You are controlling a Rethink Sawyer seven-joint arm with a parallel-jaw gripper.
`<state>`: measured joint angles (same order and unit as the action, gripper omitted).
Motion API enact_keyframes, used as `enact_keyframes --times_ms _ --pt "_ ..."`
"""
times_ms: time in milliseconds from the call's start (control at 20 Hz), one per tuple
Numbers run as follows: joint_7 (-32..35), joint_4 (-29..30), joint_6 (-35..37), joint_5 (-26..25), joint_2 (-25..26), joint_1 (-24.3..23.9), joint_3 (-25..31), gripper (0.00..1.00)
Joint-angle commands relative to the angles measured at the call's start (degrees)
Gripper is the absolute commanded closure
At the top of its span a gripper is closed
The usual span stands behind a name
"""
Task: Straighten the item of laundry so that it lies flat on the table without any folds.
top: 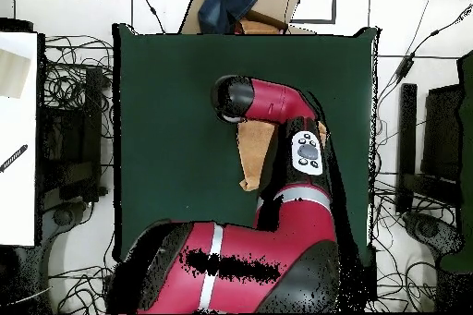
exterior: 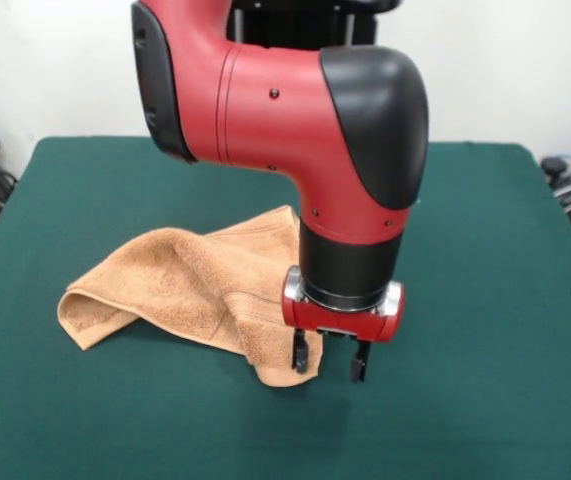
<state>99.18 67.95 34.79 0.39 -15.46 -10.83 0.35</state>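
front view: my gripper (exterior: 331,362) hangs low over the table (exterior: 485,300), fingers apart and empty; the picture-left finger (exterior: 302,354) is touching or just in front of the towel's near corner. towel (exterior: 180,285): peach terry, rumpled and folded over itself, long axis running from that corner away to picture-left. overhead view: my arm hides most of it.

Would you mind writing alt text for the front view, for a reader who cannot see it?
A red and black robot arm reaches down over a crumpled, folded peach-orange towel on a dark green table. Its tool hangs open at the towel's near corner, one finger against the cloth and the other over bare table.
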Motion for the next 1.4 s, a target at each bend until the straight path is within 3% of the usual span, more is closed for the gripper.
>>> enact_keyframes --times_ms 50,1050,1400 --pt "2.73 2.97 -3.71 -2.64 4.04 -0.17 4.2 0.0" --pt "1.32 1.05 -2.92 -2.36 5.43 -0.74 4.99 0.0" --pt "-0.01 2.81 0.25 -3.41 3.01 -1.05 3.25 0.0"
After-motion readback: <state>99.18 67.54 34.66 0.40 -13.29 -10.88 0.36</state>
